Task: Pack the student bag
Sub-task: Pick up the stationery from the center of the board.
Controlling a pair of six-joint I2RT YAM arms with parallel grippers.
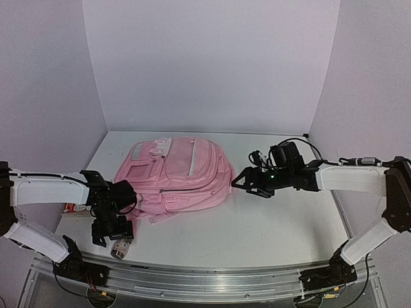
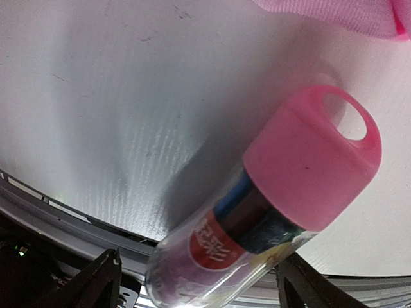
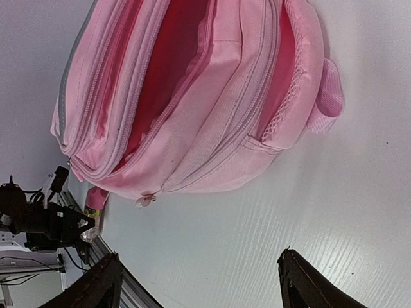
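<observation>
The student bag [image 1: 173, 172], a big soft pink backpack, lies flat on the white table. Its top faces right and is unzipped, showing darker pink lining [image 3: 170, 77]. A clear bottle [image 2: 257, 212] with a pink looped cap and a red label lies on the table near the front edge [image 1: 121, 249], in front of the bag's left corner. My left gripper [image 2: 199, 285] is over it, open, one finger on each side; the left finger stands apart from the bottle. My right gripper [image 1: 243, 182] hovers open over bare table just right of the bag's open top, holding nothing [image 3: 199, 282].
A small red-and-white item [image 1: 72, 208] lies at the table's left edge behind my left arm. A metal rail [image 1: 192, 276] runs along the near edge, close under the bottle. Grey walls close in the back and sides.
</observation>
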